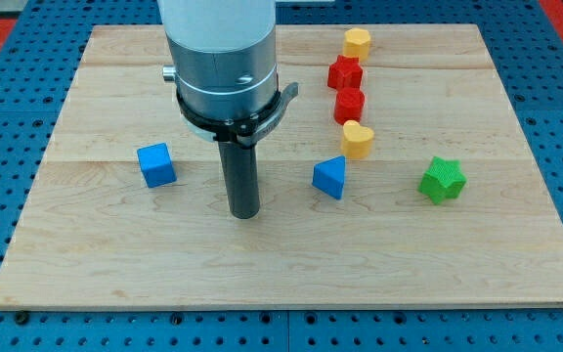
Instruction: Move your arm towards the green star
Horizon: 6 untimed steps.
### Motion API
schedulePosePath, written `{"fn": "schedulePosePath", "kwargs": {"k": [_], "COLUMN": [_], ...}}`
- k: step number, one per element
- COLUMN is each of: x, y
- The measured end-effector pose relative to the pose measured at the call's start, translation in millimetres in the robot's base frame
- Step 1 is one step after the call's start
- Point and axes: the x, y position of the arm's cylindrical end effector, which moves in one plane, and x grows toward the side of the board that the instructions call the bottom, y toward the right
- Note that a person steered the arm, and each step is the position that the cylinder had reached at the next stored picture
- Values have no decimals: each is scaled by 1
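Note:
The green star (443, 180) lies on the wooden board (291, 264) at the view's right. My tip (244, 212) rests on the board left of centre, far to the left of the green star. A blue triangular block (329, 177) lies between my tip and the star. A blue cube (156, 164) sits to the left of my tip.
A column of blocks runs down the upper middle right: a yellow block (357, 43) at the top, two red blocks (344, 73) (349, 104) below it, and a yellow heart (357, 140) at the bottom. The arm's grey body (221, 59) covers the board's upper left-centre.

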Motion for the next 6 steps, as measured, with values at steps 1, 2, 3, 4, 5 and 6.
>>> {"fn": "schedulePosePath", "kwargs": {"k": [1,2,3,4,5,6], "x": [5,8,8,13,24,24], "y": [-19,-19,-18,-7,59,125]}}
